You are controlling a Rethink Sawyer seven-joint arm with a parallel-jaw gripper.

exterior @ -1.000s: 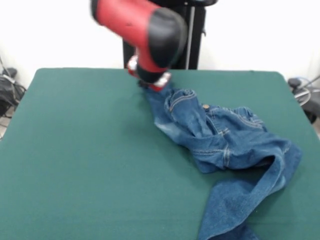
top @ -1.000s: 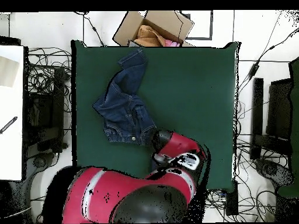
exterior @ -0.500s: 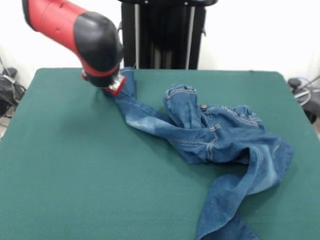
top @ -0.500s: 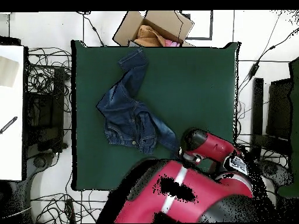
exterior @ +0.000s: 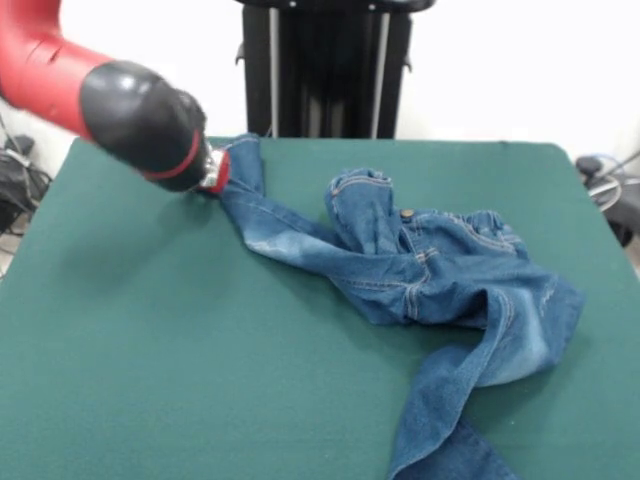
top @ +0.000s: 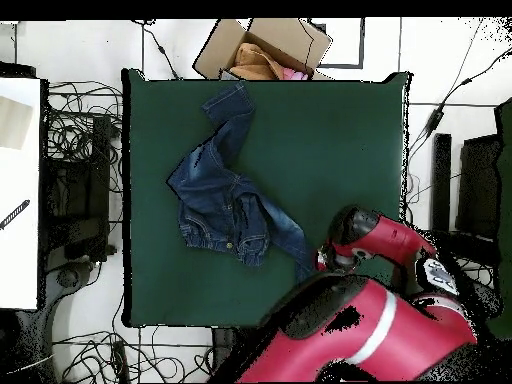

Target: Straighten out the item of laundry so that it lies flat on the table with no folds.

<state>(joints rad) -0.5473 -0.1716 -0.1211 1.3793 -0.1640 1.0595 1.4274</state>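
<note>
since one leg end is gripped by the claw near a far corner of the worktop, that leg of the jeans is drawn taut into a straight band. the claw looks clamped on the hem. the waist is bunched mid-worktop, button up, and the other leg is trailed, twisted, toward the opposite edge.

Light was bright and even in both views, with the pale wall across the top of the front view nearly washed out. A soft shadow lay on the green surface below the arm at upper left, and the arm's outline was slightly blurred. The jeans cast only faint shadows along their folds.
</note>
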